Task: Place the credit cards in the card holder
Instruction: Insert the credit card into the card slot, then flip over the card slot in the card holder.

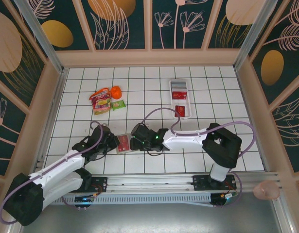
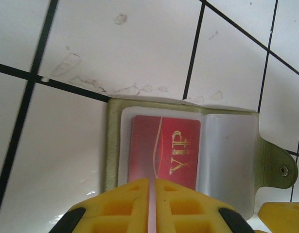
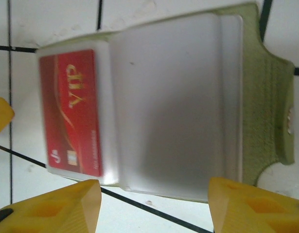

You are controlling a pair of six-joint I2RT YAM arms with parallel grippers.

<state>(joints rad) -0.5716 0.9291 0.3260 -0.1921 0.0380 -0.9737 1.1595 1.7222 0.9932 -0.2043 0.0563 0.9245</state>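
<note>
Currently: card holder lies open and flat on the tiled table, directly ahead of the left gripper, with its near edge tucked under the fingertips. Left fingers are closed down to a hairline slit; can't tell if any sleeve plastic is nipped in it.

One red credit card with gold "VIP" print sits inside a clear sleeve just beyond the left fingertips. The sleeve beside it looks blank. Snap tab sticks out on the side away from the card.

Right gripper is spread wide. The holder's near edge sits in the gap between its fingers, one fingertip by the card end and one by the tab end. Can't tell whether either pad is touching the holder.

Overhead, the holder sits between the two grippers, both close against it from opposite sides. Well beyond the right fingers there's a long white tray with two more credit cards lying in it. Beyond the left fingers are snack packets, well apart from the holder.
</note>
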